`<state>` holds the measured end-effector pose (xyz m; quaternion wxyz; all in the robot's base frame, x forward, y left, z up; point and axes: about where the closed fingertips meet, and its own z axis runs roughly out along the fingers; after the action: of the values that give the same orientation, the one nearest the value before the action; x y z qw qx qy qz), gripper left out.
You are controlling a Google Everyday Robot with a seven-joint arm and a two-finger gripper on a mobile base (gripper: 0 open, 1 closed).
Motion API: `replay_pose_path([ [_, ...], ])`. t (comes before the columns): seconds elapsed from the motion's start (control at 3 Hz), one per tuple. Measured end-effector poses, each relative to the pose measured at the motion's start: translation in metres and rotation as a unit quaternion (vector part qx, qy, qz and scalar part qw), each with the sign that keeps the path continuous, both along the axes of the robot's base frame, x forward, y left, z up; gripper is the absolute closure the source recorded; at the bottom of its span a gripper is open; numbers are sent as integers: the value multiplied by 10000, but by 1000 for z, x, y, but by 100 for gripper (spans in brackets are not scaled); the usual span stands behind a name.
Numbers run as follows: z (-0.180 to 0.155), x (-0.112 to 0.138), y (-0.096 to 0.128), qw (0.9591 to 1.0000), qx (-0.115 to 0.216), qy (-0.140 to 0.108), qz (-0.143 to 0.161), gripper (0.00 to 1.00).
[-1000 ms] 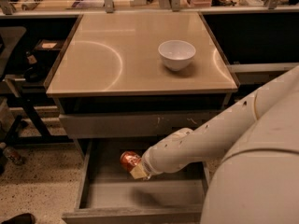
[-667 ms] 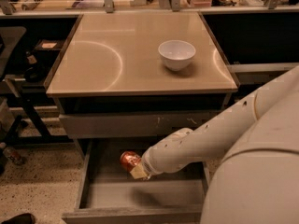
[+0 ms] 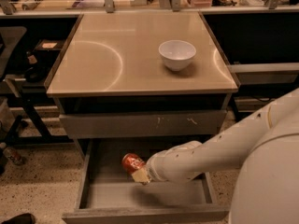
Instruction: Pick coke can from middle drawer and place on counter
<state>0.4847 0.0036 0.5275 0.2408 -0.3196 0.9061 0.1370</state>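
Observation:
The coke can (image 3: 132,163) is red with white lettering and lies tilted over the inside of the open middle drawer (image 3: 117,195), left of its middle. My gripper (image 3: 140,172) reaches into the drawer from the right on the white arm and is shut on the can's lower end; a pale fingertip (image 3: 138,176) shows under the can. The tan counter (image 3: 117,64) above is glossy.
A white bowl (image 3: 177,54) stands on the counter's right half. A shut grey drawer front with pale scuffs (image 3: 140,123) sits just above the open drawer. My white arm and body (image 3: 261,171) fill the lower right. Dark shelves flank the cabinet.

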Motion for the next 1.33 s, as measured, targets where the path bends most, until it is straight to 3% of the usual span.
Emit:
replay_pose_path([
  [0.33,-16,2,-18,9994,230,-32,-241,100],
  [0.67,-18,1,-31,9991,234,-16,-355,100],
  [1.33,13,21,0,9991,363,-43,-206,100],
])
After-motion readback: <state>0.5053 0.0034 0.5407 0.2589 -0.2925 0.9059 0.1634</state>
